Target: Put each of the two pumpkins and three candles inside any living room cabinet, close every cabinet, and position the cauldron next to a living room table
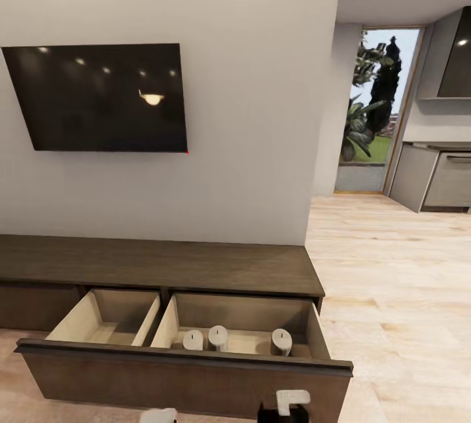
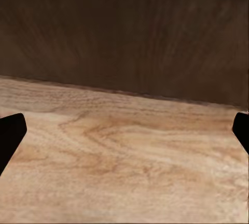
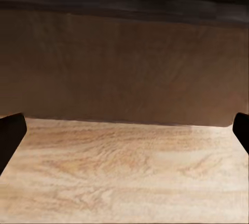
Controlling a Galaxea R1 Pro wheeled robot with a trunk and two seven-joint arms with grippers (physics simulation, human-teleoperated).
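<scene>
Candles (image 1: pixel 218 338), all three, stand in the cabinet's (image 1: pixel 163 266) pulled-out drawer (image 1: pixel 183 377). Left claw (image 2: pixel 124 130) and right claw (image 3: pixel 124 130), both spread, empty, face its front; push evenly to close.

Three candles (image 1: pixel 218 338) stood in the right compartment of the cabinet (image 1: pixel 163 266)'s pulled-out drawer (image 1: pixel 183 370), below the wall-mounted television (image 1: pixel 98 97).

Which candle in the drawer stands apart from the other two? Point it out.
The right candle, alone toward the drawer's right end; the other two stand close together, left of it.
</scene>
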